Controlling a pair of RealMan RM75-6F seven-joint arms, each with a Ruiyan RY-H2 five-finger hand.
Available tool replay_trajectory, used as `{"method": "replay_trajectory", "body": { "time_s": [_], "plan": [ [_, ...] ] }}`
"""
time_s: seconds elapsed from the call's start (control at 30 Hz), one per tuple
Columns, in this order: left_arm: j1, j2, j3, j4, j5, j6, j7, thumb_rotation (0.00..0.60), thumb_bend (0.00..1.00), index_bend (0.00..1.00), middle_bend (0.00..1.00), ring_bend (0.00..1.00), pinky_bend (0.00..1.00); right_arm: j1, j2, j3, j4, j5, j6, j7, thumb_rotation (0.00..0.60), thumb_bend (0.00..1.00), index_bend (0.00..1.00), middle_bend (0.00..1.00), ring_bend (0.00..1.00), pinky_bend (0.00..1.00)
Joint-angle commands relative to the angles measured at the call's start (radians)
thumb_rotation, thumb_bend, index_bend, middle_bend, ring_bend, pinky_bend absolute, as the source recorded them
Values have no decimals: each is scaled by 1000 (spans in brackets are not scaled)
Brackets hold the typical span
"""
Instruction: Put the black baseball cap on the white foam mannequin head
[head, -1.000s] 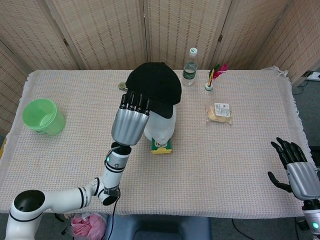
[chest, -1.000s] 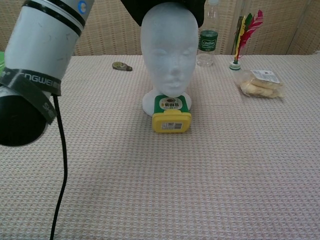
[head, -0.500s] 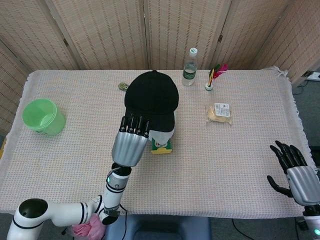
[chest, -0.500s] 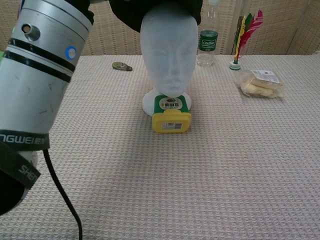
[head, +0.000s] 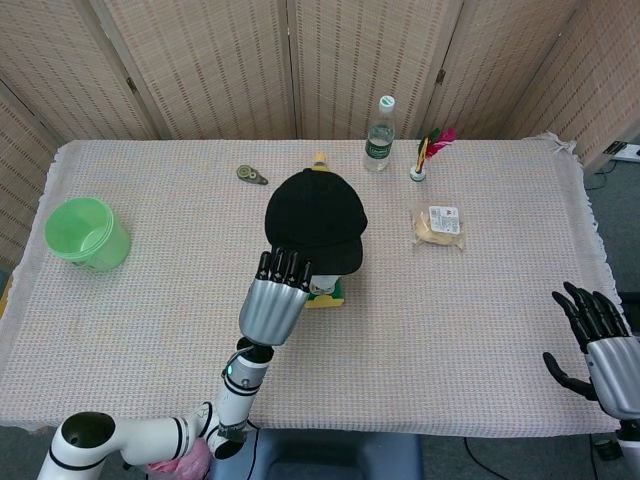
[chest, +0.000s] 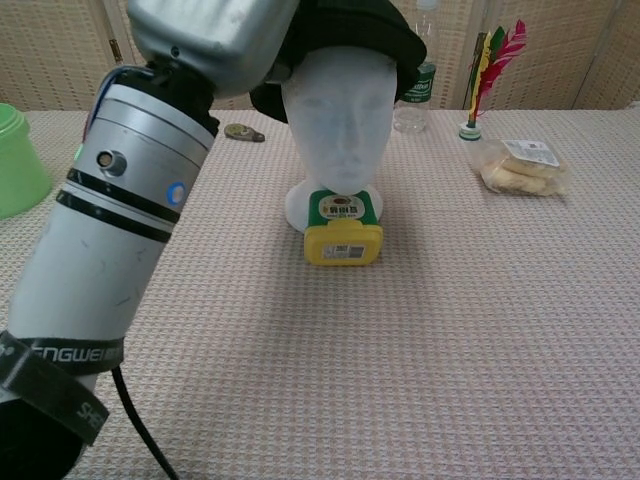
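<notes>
Far left of the table (head: 150, 330): a green cup (head: 86, 233) is standing on the woven cloth, well apart from the work and playing no part in it.

Left of centre: the left arm is reaching up from the near edge, and the left hand (head: 275, 300) is sitting at the near rim of the black baseball cap (head: 313, 217), fingertips (head: 285, 266) pointing away toward the cap edge. From the head view the fingers are lying close together and touching, or nearly touching, the brim area; whether they are pinching the fabric or only pressing it I cannot tell. In the chest view the hand's housing is blocking that contact.

Centre: the cap is sitting on top of the white foam mannequin head (chest: 340, 120), crown upward, rim down around the forehead. It is riding somewhat low on the scene's left side in the chest view. Judgement: the cap is essentially placed, and the hand is staying at the rim to seat or square it before letting go. A yellow-and-green container (chest: 343, 232) is lying just in front of the mannequin's base, touching or nearly so; a careless withdrawal of the arm could knock it.

Behind, far side: a small dark object (head: 251, 175), then a water bottle (head: 379, 134), a feathered shuttlecock (head: 430, 152) and a bagged snack (head: 440, 224), all apart from the mannequin.

Far right, near edge: the right hand (head: 600, 340) is idling with fingers spread, holding nothing.
</notes>
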Motion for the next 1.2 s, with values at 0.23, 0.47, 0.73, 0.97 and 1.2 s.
{"method": "replay_trajectory", "body": {
  "time_s": [0.23, 0.47, 0.73, 0.97, 1.2],
  "plan": [
    [42, -1, 0, -59, -23, -46, 63, 600, 324, 218, 354, 283, 474, 1, -3, 5, -3, 7, -3, -5, 600, 283, 0, 0, 0, 0],
    [83, -4, 29, -153, -34, -72, 127, 600, 266, 123, 255, 199, 392, -2, -4, 9, -4, 12, 3, -9, 600, 285, 0, 0, 0, 0],
    [136, -5, 53, -239, -64, -109, 154, 600, 262, 79, 204, 171, 363, -11, -2, 9, -1, 9, 18, 0, 600, 286, 0, 0, 0, 0],
    [176, 131, 14, -318, -78, -133, 85, 600, 261, 77, 200, 164, 355, -24, 1, 14, 2, 14, 43, 11, 600, 287, 0, 0, 0, 0],
    [202, 280, -65, -389, -118, -158, 10, 600, 262, 77, 199, 163, 353, -16, -10, 27, -6, 43, 20, -20, 600, 287, 0, 0, 0, 0]
  ]
}}
